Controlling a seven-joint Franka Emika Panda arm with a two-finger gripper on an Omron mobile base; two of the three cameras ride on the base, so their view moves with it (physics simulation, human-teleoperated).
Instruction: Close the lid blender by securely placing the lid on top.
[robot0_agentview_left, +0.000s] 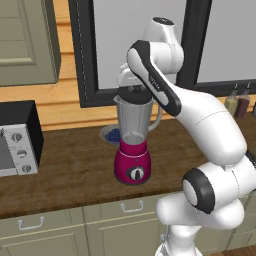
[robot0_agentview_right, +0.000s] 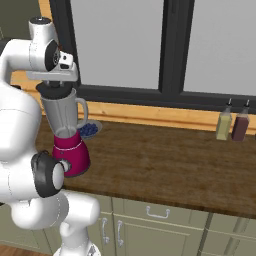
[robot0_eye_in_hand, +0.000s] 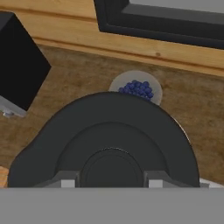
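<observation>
The blender (robot0_agentview_left: 132, 137) (robot0_agentview_right: 67, 135), a clear greyish jar with a side handle on a magenta base with a black dial, stands on the wooden counter. The black round lid (robot0_agentview_left: 134, 94) (robot0_agentview_right: 55, 90) (robot0_eye_in_hand: 109, 131) is held at the jar's mouth, a little above its rim. My gripper (robot0_agentview_left: 132, 87) (robot0_agentview_right: 55, 82) (robot0_eye_in_hand: 111, 179) comes straight down from above and is shut on the lid's raised centre. In the hand view the lid hides the jar beneath it.
A small bowl of blue berries (robot0_agentview_left: 110, 134) (robot0_agentview_right: 89, 129) (robot0_eye_in_hand: 138, 88) lies just behind the blender. A silver and black toaster oven (robot0_agentview_left: 17, 140) (robot0_eye_in_hand: 17, 65) stands to the left. Two bottles (robot0_agentview_right: 224, 124) (robot0_agentview_left: 238, 102) stand at the far right by the window.
</observation>
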